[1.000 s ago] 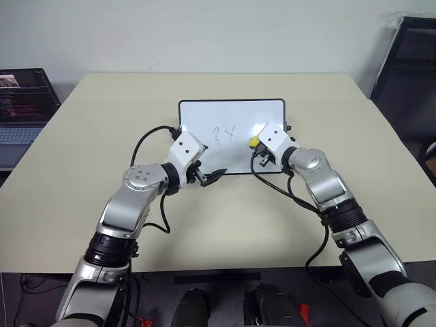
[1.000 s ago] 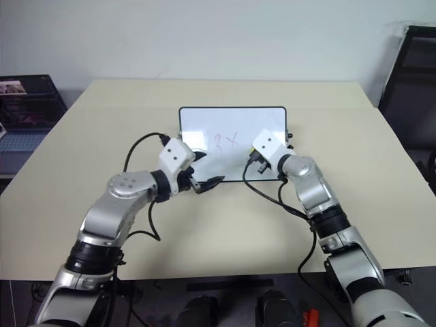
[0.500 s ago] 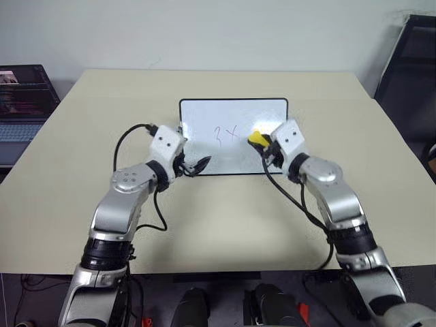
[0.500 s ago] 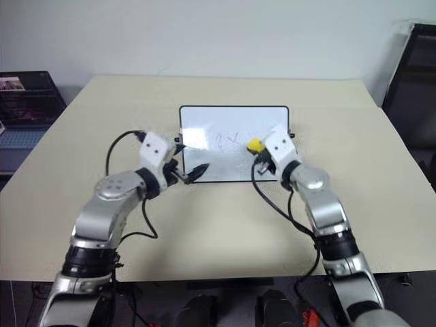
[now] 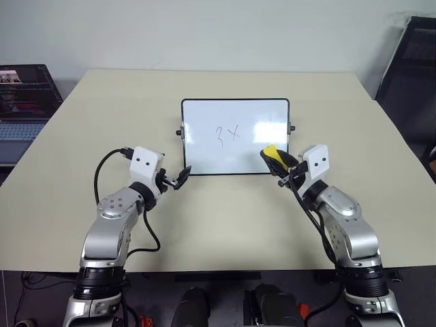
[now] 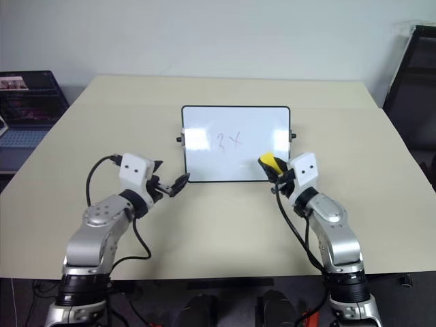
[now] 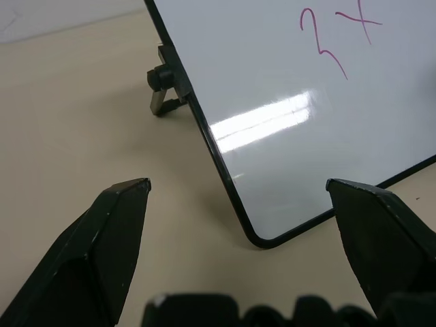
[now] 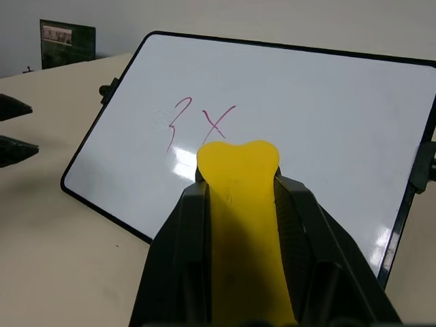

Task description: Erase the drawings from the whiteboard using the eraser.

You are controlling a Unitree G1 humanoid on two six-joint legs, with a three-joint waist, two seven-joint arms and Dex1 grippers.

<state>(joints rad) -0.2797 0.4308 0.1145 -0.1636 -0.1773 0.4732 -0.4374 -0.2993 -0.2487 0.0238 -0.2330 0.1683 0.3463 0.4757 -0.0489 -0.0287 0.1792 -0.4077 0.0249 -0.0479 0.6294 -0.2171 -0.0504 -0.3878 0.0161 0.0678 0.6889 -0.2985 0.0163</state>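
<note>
From the head camera we see a beige table [image 5: 225, 218] with a small whiteboard [image 5: 235, 136] standing near its middle, two reddish drawings [image 5: 227, 134] at the board's centre. Our left gripper [image 5: 178, 180] sits just off the board's near left corner, its two black fingers spread apart and holding nothing. Our right gripper [image 5: 278, 162] is at the board's near right corner, fingers clamped on the yellow eraser [image 5: 271, 152], which pokes out over the board's edge. A laptop [image 5: 24, 102] sits beyond the table's left side. In the left wrist view we look between the parted fingers [image 7: 112, 231] at the board's rounded corner and a black knob [image 7: 162, 76] on its side. In the right wrist view the eraser, gripped on both sides, points toward the drawings.
</note>
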